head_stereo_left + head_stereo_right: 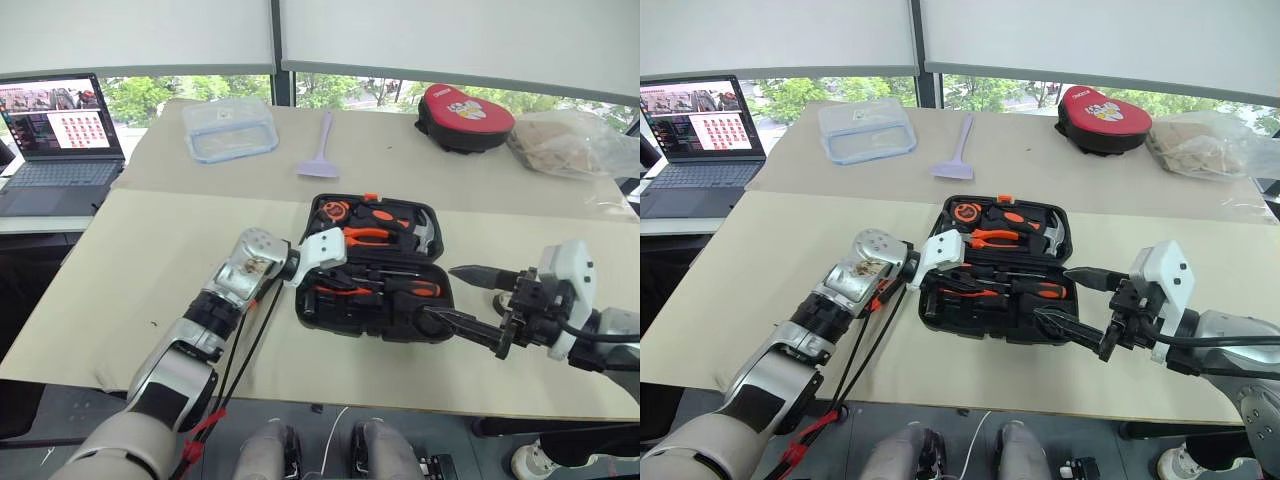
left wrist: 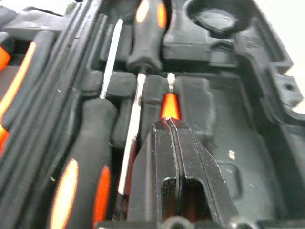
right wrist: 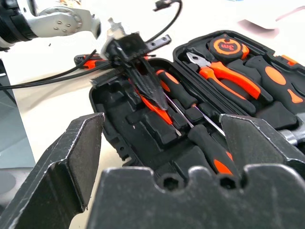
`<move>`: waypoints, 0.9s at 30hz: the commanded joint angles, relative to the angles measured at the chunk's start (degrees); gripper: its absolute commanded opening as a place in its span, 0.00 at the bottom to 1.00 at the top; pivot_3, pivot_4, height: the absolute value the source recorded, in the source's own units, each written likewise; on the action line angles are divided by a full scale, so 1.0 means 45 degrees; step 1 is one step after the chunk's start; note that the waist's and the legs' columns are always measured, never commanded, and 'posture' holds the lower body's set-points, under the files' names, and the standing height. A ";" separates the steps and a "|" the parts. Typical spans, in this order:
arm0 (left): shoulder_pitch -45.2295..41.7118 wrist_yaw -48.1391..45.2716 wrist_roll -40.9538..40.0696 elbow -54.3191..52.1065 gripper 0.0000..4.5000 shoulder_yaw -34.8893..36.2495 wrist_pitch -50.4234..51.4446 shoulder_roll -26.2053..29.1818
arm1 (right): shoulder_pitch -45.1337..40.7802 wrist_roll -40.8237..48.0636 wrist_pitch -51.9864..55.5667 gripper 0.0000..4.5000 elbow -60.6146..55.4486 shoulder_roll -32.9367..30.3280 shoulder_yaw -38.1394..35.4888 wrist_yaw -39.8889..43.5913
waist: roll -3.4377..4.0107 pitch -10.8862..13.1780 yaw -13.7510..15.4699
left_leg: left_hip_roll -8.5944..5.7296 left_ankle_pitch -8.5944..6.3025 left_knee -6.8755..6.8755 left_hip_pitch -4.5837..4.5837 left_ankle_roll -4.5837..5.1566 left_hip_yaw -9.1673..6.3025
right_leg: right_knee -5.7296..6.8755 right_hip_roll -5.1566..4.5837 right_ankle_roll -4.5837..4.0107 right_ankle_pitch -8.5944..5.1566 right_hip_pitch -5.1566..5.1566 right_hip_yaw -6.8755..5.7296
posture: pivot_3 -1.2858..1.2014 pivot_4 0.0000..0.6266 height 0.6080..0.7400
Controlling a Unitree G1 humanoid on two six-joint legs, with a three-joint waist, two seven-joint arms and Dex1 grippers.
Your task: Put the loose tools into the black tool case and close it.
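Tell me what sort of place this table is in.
Probably an office or lab workroom: an open laptop sits on a side desk, roller blinds cover wide windows with trees outside, and a big covered table holds an open tool case.

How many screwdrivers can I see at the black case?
3: one black-handled screwdriver and its neighbour lie slotted; the left tool is shut empty over an orange screwdriver beside them. Others may be hidden.

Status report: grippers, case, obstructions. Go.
Left gripper shut empty over orange screwdriver, inside open case. Right gripper open beside case. Nothing blocking.
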 commanded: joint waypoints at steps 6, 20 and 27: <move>0.0326 -0.1592 -0.4288 -0.5410 0.52 0.3229 0.4586 0.3207 | 0.2811 -0.1541 -0.0556 1.00 0.1839 -0.0458 -0.3275 0.1176 | 0.0004 -0.0001 0.0043 | -0.0004 0.0001 0.0003 -0.0015 0.0000 0.0005 | -0.0002 -0.0004 0.0007 -0.0002 -0.0010 -0.0002 | 0.52 0.24 0.93; 0.2465 -0.0444 -0.6987 -0.9741 0.97 0.4447 0.6605 0.5355 | 0.0669 -0.4698 -0.2513 1.00 0.6018 -0.1420 -0.0164 0.1765 | 0.0016 0.0002 -0.0029 | 0.0001 -0.0003 -0.0027 0.0109 -0.0013 0.0003 | -0.0034 0.0000 0.0006 -0.0015 0.0105 0.0018 | 0.52 0.24 0.93; 0.3436 0.1674 -0.4495 -0.8514 0.97 0.3866 0.6445 0.7042 | -0.0340 -0.3283 -0.2118 1.00 0.4817 -0.1386 -0.0278 0.3070 | 0.0060 0.0008 -0.0007 | -0.0002 0.0001 -0.0037 0.0112 -0.0020 0.0007 | -0.0033 0.0007 0.0006 -0.0019 0.0107 0.0012 | 0.52 0.24 0.93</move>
